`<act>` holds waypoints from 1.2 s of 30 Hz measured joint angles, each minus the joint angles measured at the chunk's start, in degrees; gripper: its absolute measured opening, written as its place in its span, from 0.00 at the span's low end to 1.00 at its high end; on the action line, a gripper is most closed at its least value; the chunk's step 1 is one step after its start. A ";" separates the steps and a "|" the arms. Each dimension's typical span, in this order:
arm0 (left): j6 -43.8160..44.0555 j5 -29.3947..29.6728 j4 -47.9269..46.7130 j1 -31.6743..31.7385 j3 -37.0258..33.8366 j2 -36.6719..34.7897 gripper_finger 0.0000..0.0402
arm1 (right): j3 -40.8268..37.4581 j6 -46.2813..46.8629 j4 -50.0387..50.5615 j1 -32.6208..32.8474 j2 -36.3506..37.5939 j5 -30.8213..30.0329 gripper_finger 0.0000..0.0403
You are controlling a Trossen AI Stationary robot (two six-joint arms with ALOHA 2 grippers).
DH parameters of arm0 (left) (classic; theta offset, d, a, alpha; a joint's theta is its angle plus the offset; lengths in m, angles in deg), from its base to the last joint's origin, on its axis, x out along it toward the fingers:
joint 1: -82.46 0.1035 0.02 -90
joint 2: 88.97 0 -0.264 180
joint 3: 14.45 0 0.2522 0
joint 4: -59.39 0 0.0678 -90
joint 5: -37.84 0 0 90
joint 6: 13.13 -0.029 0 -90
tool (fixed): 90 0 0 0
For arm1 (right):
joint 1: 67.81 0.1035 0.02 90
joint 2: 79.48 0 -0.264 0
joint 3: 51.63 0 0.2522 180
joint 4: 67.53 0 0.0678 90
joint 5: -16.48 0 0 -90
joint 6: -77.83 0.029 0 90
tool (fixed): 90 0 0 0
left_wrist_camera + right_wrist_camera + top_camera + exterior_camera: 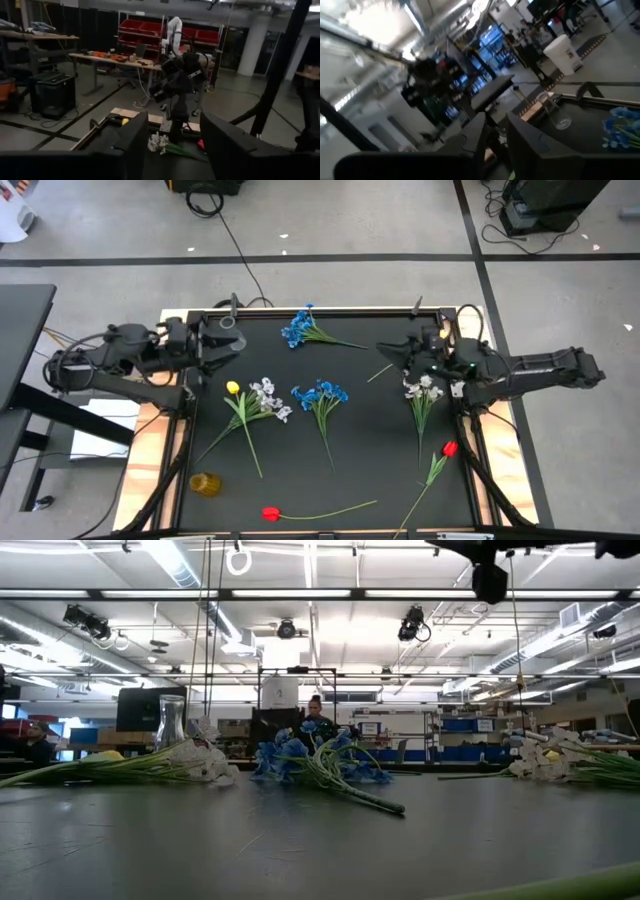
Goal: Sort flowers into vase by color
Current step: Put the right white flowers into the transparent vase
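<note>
Both arms are raised above the black mat, and neither holds anything. My left gripper hangs over the far left, open and pointing level toward the right arm. My right gripper hangs over the far right with a narrow gap between its fingers. The flowers lie flat on the mat: a blue cluster at the far side, a second blue cluster in the middle, a white cluster with a yellow tulip at the left, and a white cluster below my right gripper. There are also two red tulips. A clear glass vase stands at the far left.
A small amber glass stands near the mat's near left corner. The mat is framed by a wooden board and dark rails. Bare mat lies between the flower groups. A person sits far behind the table.
</note>
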 joint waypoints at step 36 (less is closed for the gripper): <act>0.37 0.24 -3.06 1.34 7.78 4.03 0.59 | 15.78 36.35 80.48 3.63 -21.58 11.73 0.42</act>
